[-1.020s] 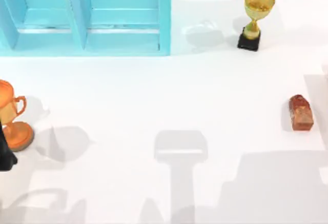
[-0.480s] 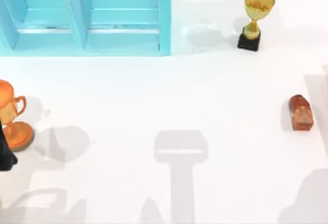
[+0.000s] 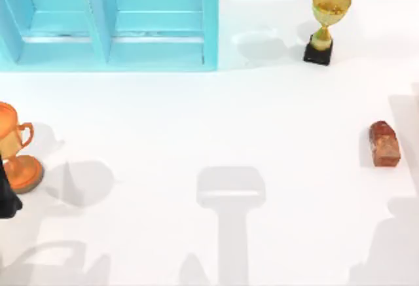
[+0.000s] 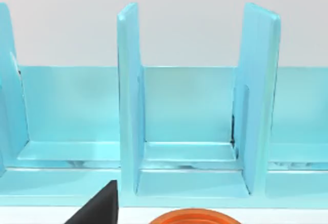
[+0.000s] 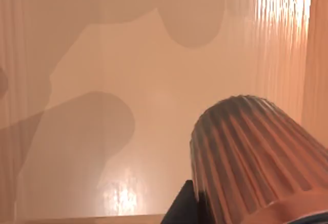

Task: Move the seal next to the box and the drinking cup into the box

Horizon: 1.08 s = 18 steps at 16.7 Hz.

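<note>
The right wrist view looks into a tan box (image 5: 154, 106). The drinking cup (image 5: 251, 157) hangs over its floor, and the right hand (image 5: 195, 208) is clamped on it. In the top view the seal (image 3: 384, 144) stands on the white tabletop (image 3: 209, 122) at 3 o'clock. The left hand (image 3: 6, 197) waits at 9 o'clock by an orange trophy (image 3: 16, 148). I cannot tell if it is open.

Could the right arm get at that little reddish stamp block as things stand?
Probably yes. The seal stands alone near the table's right edge, on that arm's side, with nothing beside it. The gold trophy is well away.
</note>
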{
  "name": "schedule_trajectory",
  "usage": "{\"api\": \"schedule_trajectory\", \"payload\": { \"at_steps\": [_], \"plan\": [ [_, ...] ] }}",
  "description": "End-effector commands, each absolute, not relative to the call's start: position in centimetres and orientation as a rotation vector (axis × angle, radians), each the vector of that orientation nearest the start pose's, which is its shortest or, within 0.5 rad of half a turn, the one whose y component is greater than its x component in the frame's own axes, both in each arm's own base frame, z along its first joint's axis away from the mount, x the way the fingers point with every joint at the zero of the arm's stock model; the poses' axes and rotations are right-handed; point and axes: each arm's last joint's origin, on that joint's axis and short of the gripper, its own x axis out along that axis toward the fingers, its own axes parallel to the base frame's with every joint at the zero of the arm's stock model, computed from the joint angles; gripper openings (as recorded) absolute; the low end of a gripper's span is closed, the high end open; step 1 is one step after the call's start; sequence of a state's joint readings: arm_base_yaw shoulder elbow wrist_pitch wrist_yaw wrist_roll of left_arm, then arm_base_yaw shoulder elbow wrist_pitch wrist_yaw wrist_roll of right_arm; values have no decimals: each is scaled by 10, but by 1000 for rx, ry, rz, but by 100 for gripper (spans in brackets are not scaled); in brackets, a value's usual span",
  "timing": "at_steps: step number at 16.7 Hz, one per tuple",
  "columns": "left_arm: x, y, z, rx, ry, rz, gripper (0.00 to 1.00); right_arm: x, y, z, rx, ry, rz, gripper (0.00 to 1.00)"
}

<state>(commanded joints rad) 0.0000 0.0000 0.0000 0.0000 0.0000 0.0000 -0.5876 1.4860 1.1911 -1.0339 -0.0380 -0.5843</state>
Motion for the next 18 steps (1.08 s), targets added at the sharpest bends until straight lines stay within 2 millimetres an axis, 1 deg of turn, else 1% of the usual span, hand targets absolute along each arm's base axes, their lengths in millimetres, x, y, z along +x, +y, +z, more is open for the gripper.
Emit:
{"api": "schedule_trajectory", "payload": {
  "at_steps": [2, 4, 7, 9, 11, 14, 18],
  "plan": [
    [106, -1, 160, 0, 0, 0, 100, 241, -156, 249, -101, 1284, -82, 0],
    [106, -1, 160, 0, 0, 0, 100, 242, -155, 234, -99, 1294, -78, 0],
    [106, -1, 160, 0, 0, 0, 100, 230, -147, 199, -63, 1422, -62, 0],
    [106, -1, 160, 0, 0, 0, 100, 219, -141, 182, -39, 1515, -52, 0],
    [106, -1, 160, 0, 0, 0, 100, 215, -139, 176, -31, 1550, -48, 0],
    [106, -1, 160, 0, 0, 0, 100, 215, -139, 176, -31, 1550, -48, 0],
    [106, -1, 160, 0, 0, 0, 100, 215, -139, 176, -31, 1550, -48, 30]
  ]
}}
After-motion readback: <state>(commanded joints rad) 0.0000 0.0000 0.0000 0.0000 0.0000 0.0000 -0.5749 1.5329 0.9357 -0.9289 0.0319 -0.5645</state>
